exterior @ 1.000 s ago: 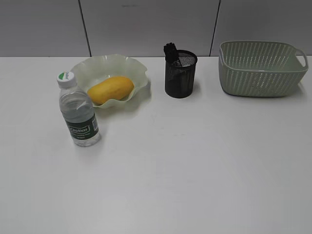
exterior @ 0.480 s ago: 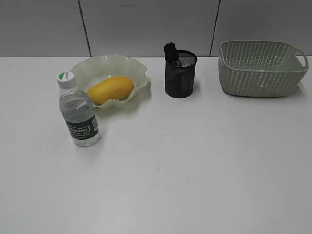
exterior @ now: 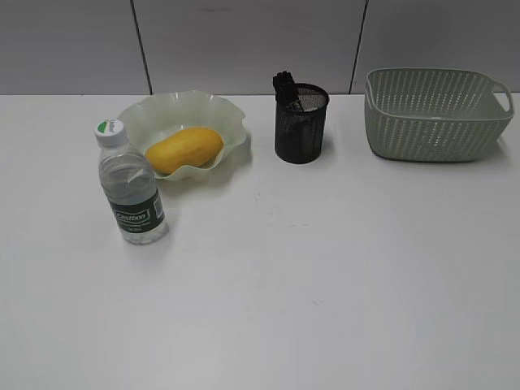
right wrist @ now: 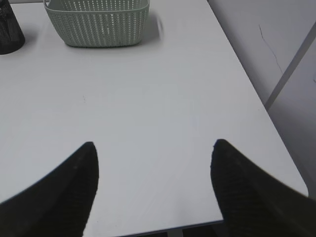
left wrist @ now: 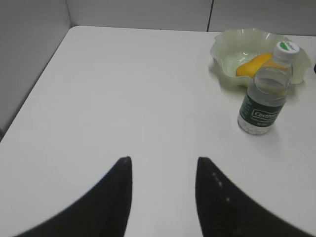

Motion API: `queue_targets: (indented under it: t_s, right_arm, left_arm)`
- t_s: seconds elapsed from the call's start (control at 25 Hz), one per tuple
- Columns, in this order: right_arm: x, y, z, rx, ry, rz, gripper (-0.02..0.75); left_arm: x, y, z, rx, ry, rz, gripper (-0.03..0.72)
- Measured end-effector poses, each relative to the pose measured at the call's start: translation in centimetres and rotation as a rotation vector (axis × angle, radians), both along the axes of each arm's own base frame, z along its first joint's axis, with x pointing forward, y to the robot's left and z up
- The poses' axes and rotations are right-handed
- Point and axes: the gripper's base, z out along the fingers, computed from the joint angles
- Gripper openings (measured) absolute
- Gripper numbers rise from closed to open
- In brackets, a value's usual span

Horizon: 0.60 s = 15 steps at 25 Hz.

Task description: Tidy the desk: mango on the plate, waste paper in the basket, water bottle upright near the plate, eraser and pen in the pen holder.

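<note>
The yellow mango (exterior: 184, 149) lies in the wavy green plate (exterior: 215, 110) at the back left of the white desk (exterior: 325, 268). In front of the plate the water bottle (exterior: 130, 184) stands upright. The black mesh pen holder (exterior: 301, 123) stands mid-back with a dark pen end (exterior: 283, 84) sticking out; the eraser is not visible. The pale green basket (exterior: 435, 114) sits at the back right; the waste paper does not show. My left gripper (left wrist: 164, 160) hangs open and empty over bare desk, the bottle (left wrist: 263, 94) and mango (left wrist: 252, 64) far to its right. My right gripper (right wrist: 153, 144) is open and empty.
In the right wrist view the desk's right and near edges (right wrist: 256, 98) are close, with the basket (right wrist: 98, 22) and the pen holder (right wrist: 9, 29) far ahead. A grey wall runs behind the desk. Neither arm shows in the exterior view.
</note>
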Motion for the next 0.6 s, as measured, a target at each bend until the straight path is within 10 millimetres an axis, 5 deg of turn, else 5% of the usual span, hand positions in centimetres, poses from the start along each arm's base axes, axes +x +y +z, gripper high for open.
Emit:
queue_targets:
  t_s: [0.6]
  right_arm:
    - [0.00, 0.00, 0.00, 0.000, 0.000, 0.000, 0.563]
  left_arm:
    - [0.00, 0.00, 0.00, 0.000, 0.000, 0.000, 0.319]
